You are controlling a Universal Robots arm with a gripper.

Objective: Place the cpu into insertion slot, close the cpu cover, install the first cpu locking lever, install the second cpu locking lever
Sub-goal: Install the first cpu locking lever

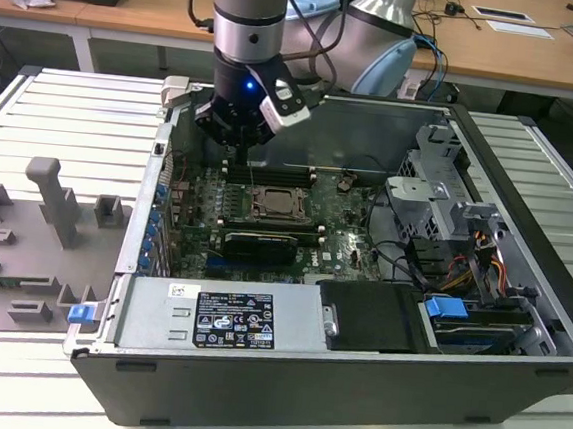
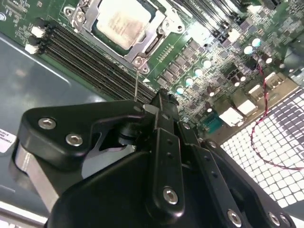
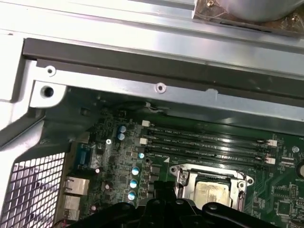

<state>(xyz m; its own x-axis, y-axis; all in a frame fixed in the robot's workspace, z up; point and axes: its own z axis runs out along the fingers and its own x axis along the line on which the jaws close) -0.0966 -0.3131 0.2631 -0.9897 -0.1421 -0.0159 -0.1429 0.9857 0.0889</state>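
cpu in insertion slot; cpu cover down

This looks like a robotics lab or test workshop. An opened desktop computer case lies on its side on a slatted metal workbench in the middle of the exterior view. Grey fixture blocks stand at the left edge. Wooden desks with cables and papers run along the top of the frame.
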